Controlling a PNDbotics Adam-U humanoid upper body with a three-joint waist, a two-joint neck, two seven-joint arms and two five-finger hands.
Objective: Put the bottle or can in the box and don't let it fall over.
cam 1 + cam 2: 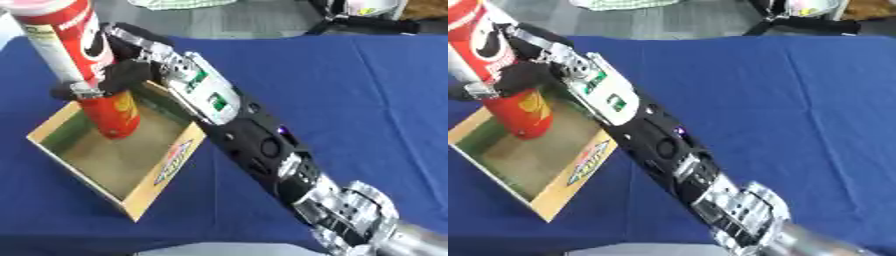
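One hand point(114, 75) is doing all the work here, the right one, reaching across from the lower right, and the left doesn't show up at all. Its fingers are curled round the middle of the can point(83, 65), a tall red tube with a pale lid, so it's clamped on the can rather than open.

Step-wise this looks like the start of the placing: the can is still held up over the box point(166, 165), leaning a bit with its top toward the far left, and its bottom end is still well above the box floor. The box is a shallow open cardboard tray on the blue bench point(350, 100).

Next move probably calls for straightening the can and lowering it into the box so it stands flat, then opening the fingers gently and pulling away without nudging it. Tall and narrow, so it'd tip pretty easily.
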